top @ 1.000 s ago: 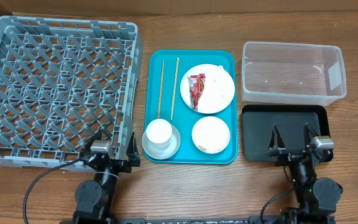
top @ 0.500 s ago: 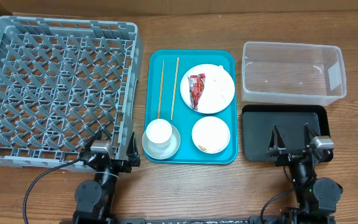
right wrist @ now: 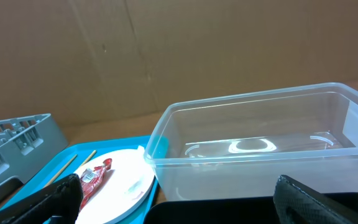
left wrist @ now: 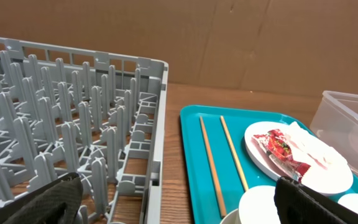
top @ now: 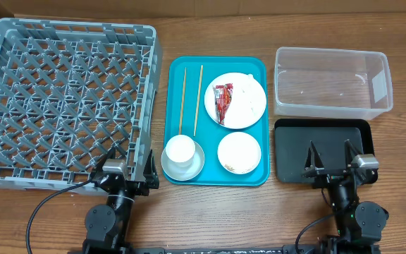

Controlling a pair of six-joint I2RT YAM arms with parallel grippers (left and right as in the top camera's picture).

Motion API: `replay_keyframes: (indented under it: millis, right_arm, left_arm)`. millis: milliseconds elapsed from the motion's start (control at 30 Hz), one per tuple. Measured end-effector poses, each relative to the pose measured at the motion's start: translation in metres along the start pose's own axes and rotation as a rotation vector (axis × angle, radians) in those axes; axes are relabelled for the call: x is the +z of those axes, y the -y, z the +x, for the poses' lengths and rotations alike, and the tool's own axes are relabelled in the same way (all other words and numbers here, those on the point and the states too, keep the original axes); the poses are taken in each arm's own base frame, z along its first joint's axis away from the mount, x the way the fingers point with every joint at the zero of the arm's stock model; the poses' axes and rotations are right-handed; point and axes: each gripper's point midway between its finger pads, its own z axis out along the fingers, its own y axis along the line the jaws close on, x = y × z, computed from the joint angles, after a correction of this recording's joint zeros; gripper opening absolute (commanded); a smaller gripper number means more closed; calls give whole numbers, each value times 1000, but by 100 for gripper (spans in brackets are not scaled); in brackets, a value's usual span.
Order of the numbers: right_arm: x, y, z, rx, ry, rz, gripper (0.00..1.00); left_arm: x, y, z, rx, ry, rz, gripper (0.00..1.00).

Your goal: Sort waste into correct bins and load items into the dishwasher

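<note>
On the teal tray (top: 259,67) a round white plate (top: 249,113) holds a red snack wrapper (top: 223,101) and a white tissue (top: 246,94). Two chopsticks (top: 190,99) lie at the tray's left. A white cup (top: 180,151) stands in a grey bowl (top: 196,166). A white bowl (top: 239,151) holds pale scraps (top: 229,166). The grey dish rack (top: 62,102) is at left, the clear tub (top: 331,82) and black tray (top: 323,137) at right. My left gripper (top: 130,164) is open at the rack's front corner. My right gripper (top: 332,159) is open over the black tray's front.
The wrist views show a brown cardboard wall (left wrist: 241,37) behind the table. The rack's wall (left wrist: 157,143) stands close beside the teal tray (left wrist: 191,162). The clear tub (right wrist: 253,143) sits just behind the black tray (right wrist: 229,211).
</note>
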Motion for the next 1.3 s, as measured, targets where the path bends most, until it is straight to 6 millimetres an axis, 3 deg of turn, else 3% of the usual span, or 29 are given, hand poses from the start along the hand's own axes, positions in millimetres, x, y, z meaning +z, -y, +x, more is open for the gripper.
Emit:
replay_keyframes:
  millis: [167, 300, 533, 667, 733, 833, 933, 1067, 1233, 1300]
  right_arm:
    - [0, -1, -3, -2, 10, -3, 100]
    - [0, -9, -1, 20, 0, -50, 100]
    - [-9, -48, -30, 144, 53, -260, 100]
    - [-23, -68, -80, 170, 49, -301, 100]
    - [-29, -81, -121, 181, 28, -309, 100]
    - [-24, -87, -142, 243, -116, -275, 100]
    - [-9, -87, -149, 337, -340, -206, 100]
    - [22, -84, -162, 413, -511, -153, 100]
    - [53, -98, -147, 497, -655, -263, 100]
    - [59, -111, -130, 524, -739, -322, 100]
  left_arm:
    - [0, 7, 0, -8, -2, 39, 100]
    - [-1, 17, -14, -40, 52, 98, 100]
    - [-13, 45, -52, -46, 137, 239, 100]
    - [-27, 56, -98, -7, 105, 250, 100]
    - [-33, 65, -142, 25, 78, 252, 100]
    - [-27, 71, -159, 23, -113, 235, 100]
    - [-7, 76, -158, 2, -371, 223, 100]
    - [16, 75, -138, -32, -723, 183, 100]
    - [30, 75, -119, -65, -919, 167, 100]
    - [33, 72, -109, -71, -968, 152, 100]
